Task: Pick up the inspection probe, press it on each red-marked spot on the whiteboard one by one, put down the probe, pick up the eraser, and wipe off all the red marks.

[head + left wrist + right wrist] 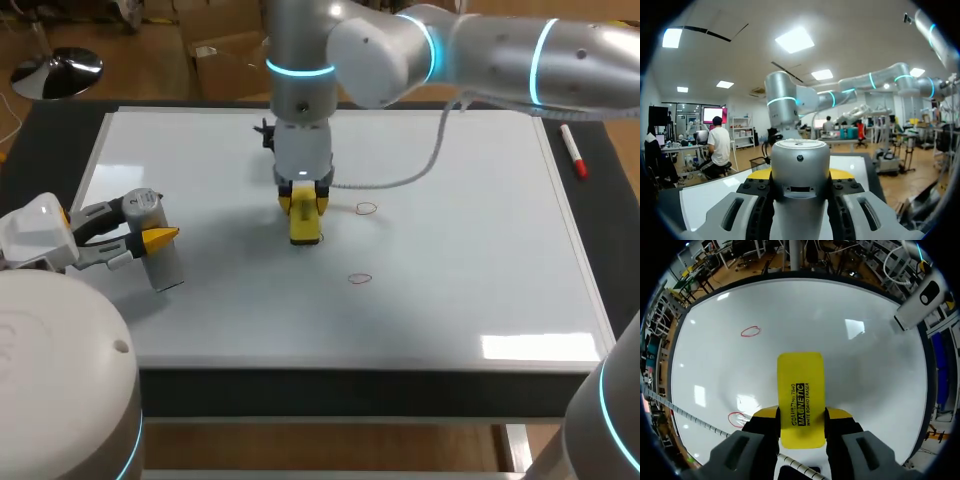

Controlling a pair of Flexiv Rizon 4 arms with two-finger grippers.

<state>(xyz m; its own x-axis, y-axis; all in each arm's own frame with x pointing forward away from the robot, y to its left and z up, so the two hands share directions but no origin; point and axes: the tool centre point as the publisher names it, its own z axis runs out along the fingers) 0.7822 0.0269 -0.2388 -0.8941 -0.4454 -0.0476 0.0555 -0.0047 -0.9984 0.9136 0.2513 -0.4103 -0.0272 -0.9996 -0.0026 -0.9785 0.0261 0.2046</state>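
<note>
One yellow eraser (305, 225) is clamped between the two fingers of the right end effector (303, 203), which points down over the middle of the whiteboard (450, 300). The fingers press its two long sides, and the eraser's free end is low at the board; whether it touches cannot be told. Three red marks show: two small rings, one (366, 208) just beside the eraser, the other (359, 279) nearer the board's front edge, and a third mark partly hidden at the eraser's edge. In the right wrist view, one ring (737, 418) lies beside the fingers and the other (750, 332) is farther ahead.

One inspection probe (152, 240), a silver cylinder, stands upright over the board's left part, gripped on both sides by the left end effector (150, 225).

One red marker pen (573, 150) lies at the board's right edge. The board rests on a dark counter (330, 395).
</note>
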